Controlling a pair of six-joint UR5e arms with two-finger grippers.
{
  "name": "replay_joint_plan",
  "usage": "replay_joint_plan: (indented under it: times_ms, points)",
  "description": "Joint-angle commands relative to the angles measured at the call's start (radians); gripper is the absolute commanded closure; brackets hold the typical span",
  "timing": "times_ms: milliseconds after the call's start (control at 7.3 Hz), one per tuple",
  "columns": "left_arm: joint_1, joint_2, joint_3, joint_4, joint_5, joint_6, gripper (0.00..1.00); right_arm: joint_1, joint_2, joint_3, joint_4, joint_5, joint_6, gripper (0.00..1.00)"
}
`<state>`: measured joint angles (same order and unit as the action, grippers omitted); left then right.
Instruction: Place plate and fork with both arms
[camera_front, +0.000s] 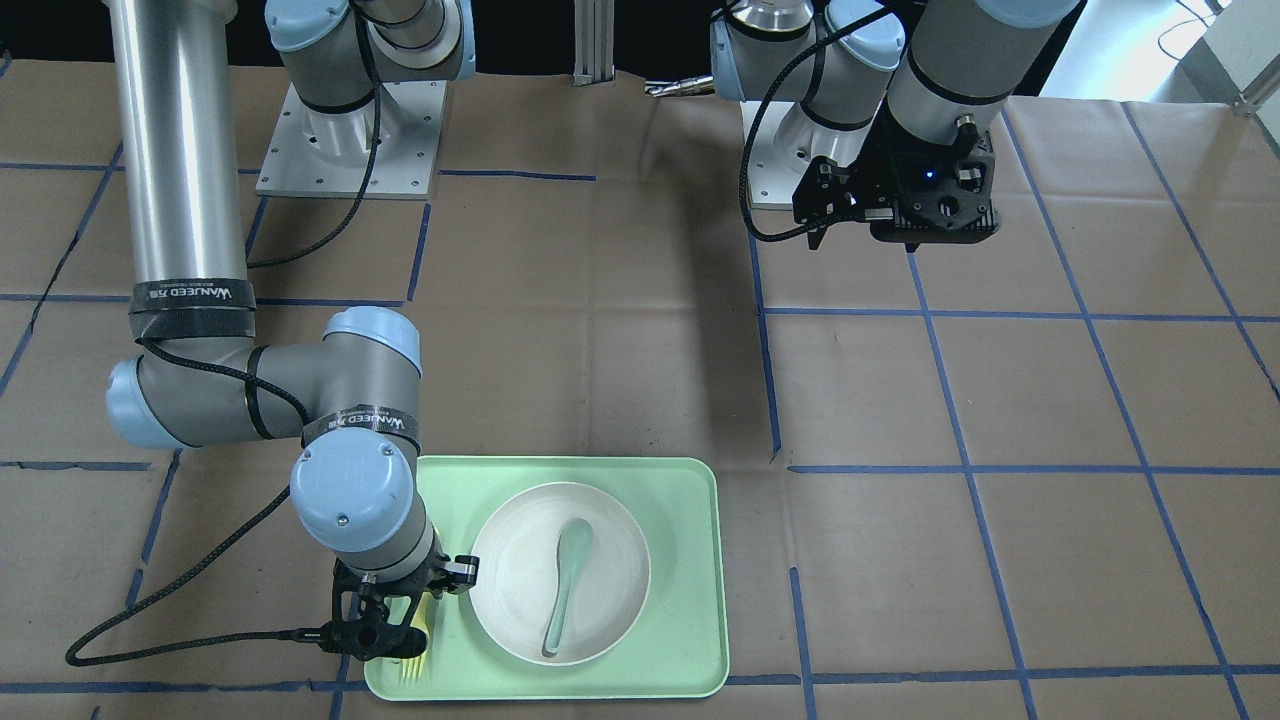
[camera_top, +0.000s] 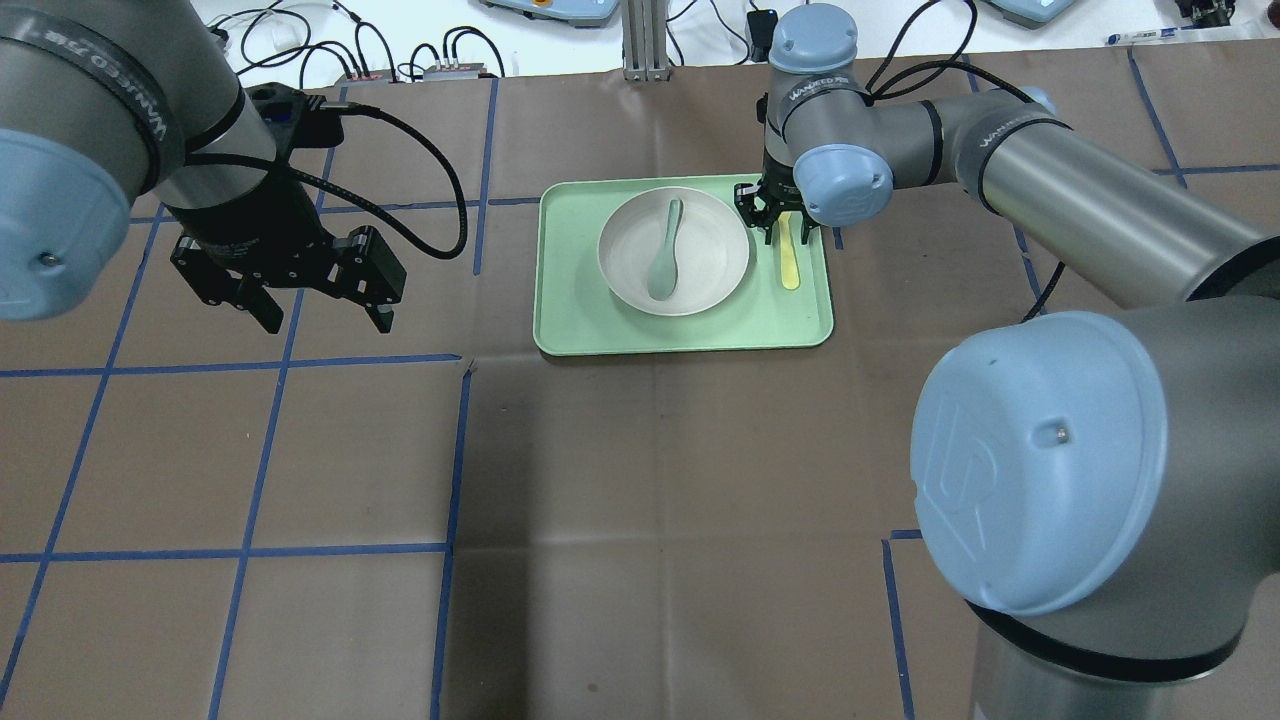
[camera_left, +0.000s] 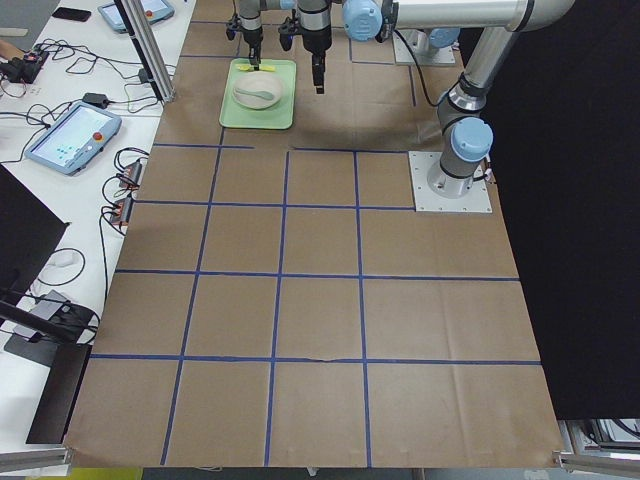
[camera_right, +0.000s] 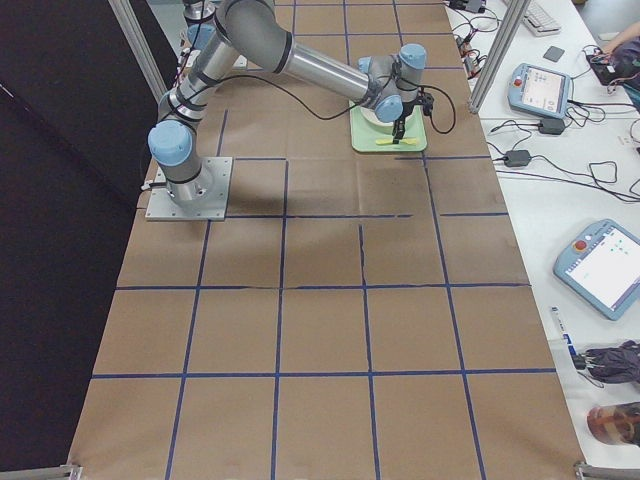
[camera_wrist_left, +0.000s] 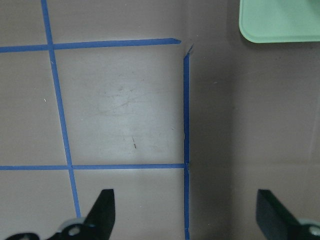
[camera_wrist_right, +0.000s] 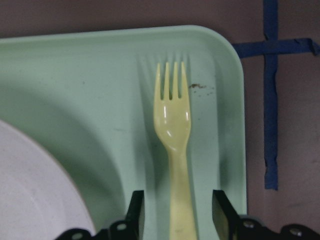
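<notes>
Now the fork (camera_wrist_right: 172, 145) lies flat on the green tray (camera_wrist_right: 75, 75), its thin handle right between the spread jaws of the right gripper (camera_wrist_right: 175, 212), not pinched. It looks light, stiff and slippery, so grab the handle's middle. The left gripper (camera_wrist_left: 182, 210) is spread wide too.

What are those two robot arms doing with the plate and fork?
The right gripper is low over the green tray, its open fingers on either side of the yellow fork's handle. The fork lies flat on the tray beside the plate, and a spoon lies in the plate. The left gripper hangs open over the bare table, holding nothing.
</notes>
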<state>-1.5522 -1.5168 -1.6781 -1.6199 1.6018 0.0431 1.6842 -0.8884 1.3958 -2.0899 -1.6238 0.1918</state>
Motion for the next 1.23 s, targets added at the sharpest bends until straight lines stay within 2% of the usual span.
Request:
replay_joint_plan:
  times_ms: [0,548,685,959,1096]
  points:
    - [0.0,0.0,0.001,0.0,0.001,0.0,0.0,-0.006,-0.108,0.015,0.104,0.001,-0.005,0.0]
    - [-0.005,0.003,-0.003,-0.002,0.003,0.0,0.0,-0.047,-0.387,0.034,0.409,-0.004,-0.083,0.0]
    - [-0.005,-0.008,0.0,0.0,-0.002,-0.005,0.0,-0.072,-0.467,0.075,0.451,-0.002,-0.104,0.0]
    - [-0.005,-0.02,0.003,0.001,-0.002,-0.012,0.0,-0.115,-0.608,0.229,0.444,0.005,-0.133,0.0]
    - [-0.006,-0.002,0.006,0.002,-0.003,-0.011,0.0,-0.113,-0.663,0.267,0.455,0.007,-0.133,0.0]
